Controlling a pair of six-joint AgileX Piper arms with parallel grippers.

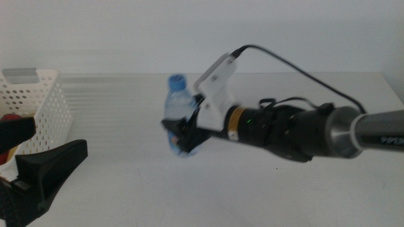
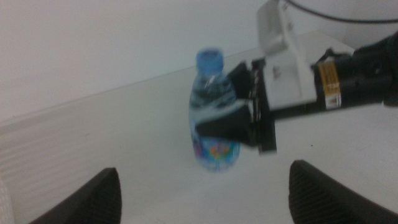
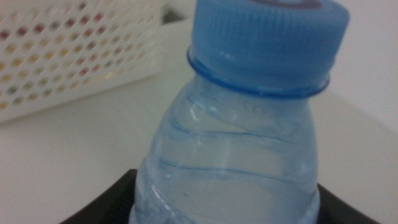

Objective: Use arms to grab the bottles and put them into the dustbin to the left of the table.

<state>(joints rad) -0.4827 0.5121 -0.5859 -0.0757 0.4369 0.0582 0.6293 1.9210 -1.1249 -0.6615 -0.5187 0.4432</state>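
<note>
White tabletop [image 1: 303, 189]: my right gripper [image 1: 185, 133] pinches the water bottle [image 1: 175, 104] (mid-body, keeping it upright); left gripper [image 2: 205, 193], spread, waits.

Right gripper [image 2: 239, 127] clamped around upright blue-capped water bottle [image 2: 213, 112] above white table [image 2: 112, 137], left gripper [image 2: 202, 193] wide apart
</note>
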